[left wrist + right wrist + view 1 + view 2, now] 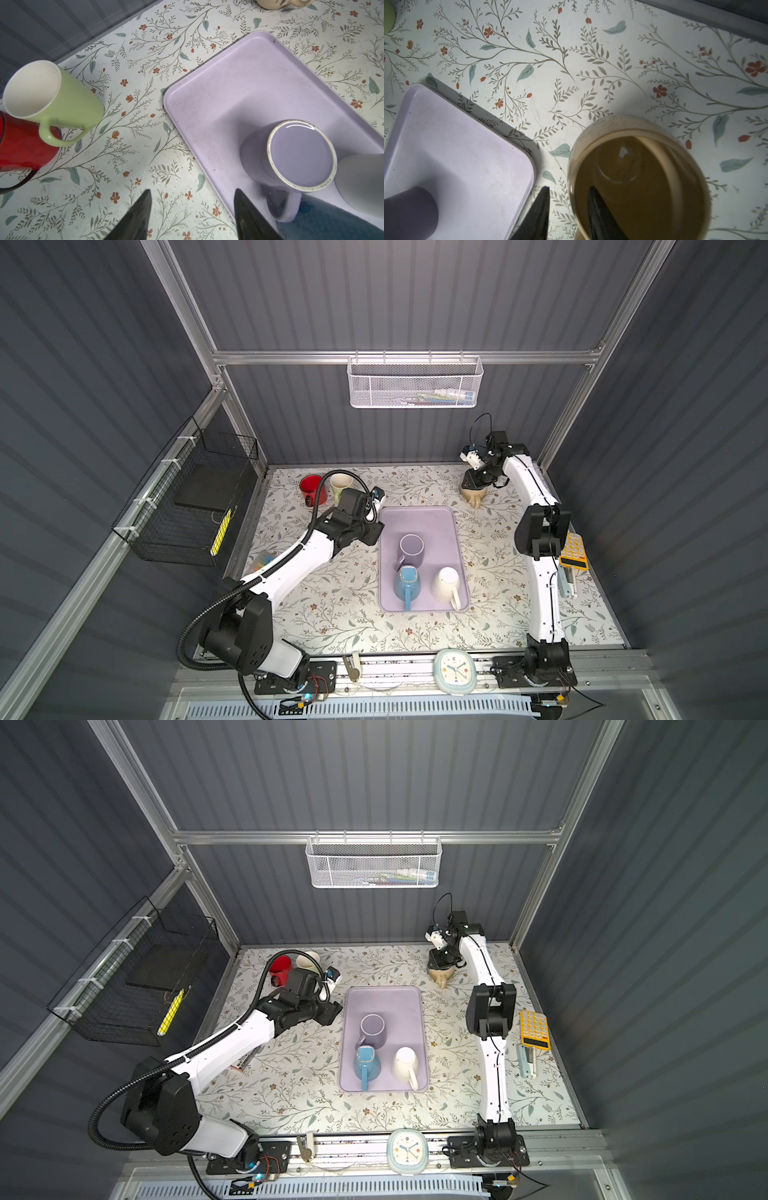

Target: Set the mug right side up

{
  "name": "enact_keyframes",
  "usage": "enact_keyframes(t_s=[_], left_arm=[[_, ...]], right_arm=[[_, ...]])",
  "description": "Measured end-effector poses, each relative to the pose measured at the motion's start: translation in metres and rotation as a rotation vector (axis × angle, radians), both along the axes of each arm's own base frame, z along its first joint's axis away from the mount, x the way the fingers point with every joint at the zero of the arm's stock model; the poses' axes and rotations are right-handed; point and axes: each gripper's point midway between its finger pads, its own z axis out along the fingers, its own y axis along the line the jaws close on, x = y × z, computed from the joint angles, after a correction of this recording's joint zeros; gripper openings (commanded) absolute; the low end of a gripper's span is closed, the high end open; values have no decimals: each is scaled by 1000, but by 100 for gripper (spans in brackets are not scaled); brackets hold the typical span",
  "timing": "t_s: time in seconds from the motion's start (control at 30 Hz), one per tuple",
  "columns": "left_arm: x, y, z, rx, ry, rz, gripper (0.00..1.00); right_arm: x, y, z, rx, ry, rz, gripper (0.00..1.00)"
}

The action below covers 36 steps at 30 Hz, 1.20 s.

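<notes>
the beige mug (633, 176) stands mouth-up on the bench (332, 614), far back on the right, just off a corner of the purple tray (415, 518). the right pincer (569, 199) straddles its rim, one finger inside and one outside, jaws parted and clear of the wall. the left pincer (193, 207) hangs open and empty over the tray's edge, near an upside-down purple mug (299, 153).

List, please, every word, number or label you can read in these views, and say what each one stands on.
No text here can be read.
Face of the clock: numerals too small to read.
Keys of the calculator: markings too small to read.
Items in the white mesh basket: print blurred behind the mesh.
</notes>
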Motion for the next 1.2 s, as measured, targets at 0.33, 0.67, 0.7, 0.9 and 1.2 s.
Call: enact_keyframes(t_s=[0.33, 0.67, 0.7, 0.9, 1.2], left_arm=[[0, 0, 1, -2, -3, -1, 63], [-2, -2, 7, -20, -10, -9, 67], [-2, -2, 7, -24, -9, -11, 67], [-1, -8, 14, -53, -15, -22, 68], [-8, -19, 26, -102, 10, -74, 71]], right_arm=[[3, -12, 15, -36, -27, -61, 37], [-18, -19, 78, -23, -129, -118, 41], [-23, -20, 80, -23, -133, -132, 41], [-70, -20, 70, -12, -118, -195, 43], [-135, -6, 71, 131, -185, -259, 47]])
